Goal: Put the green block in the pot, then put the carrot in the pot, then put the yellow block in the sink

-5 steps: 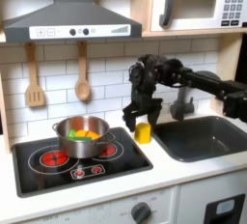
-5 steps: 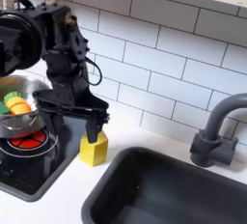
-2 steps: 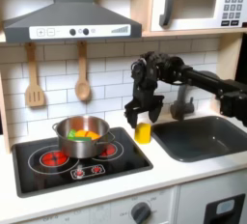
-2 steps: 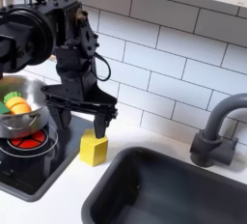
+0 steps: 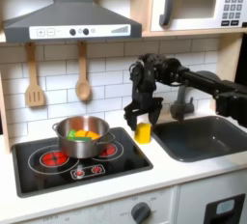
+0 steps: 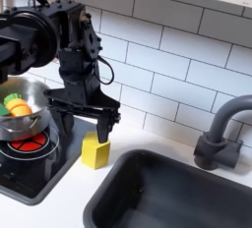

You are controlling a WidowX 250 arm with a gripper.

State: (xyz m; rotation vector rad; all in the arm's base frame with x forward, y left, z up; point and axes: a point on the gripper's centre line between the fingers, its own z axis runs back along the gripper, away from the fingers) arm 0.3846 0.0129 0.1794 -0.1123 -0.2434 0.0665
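Both exterior views show my gripper (image 6: 75, 114) open, fingers straddling the air just above the yellow block (image 6: 94, 150), which sits on the counter between stovetop (image 5: 58, 170) and sink (image 5: 203, 136). Carrot (image 6: 16, 105) lies in the pot (image 5: 82, 139).

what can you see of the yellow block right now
The yellow block is a small, plain, matte piece, plastic by the look, with crisp, angular edges. It stands upright on the white counter, between the black stovetop and the dark sink, close to the sink's rim. The gripper hangs open just above it, one finger dropping behind its top edge in the second exterior view; whether they touch cannot be told.
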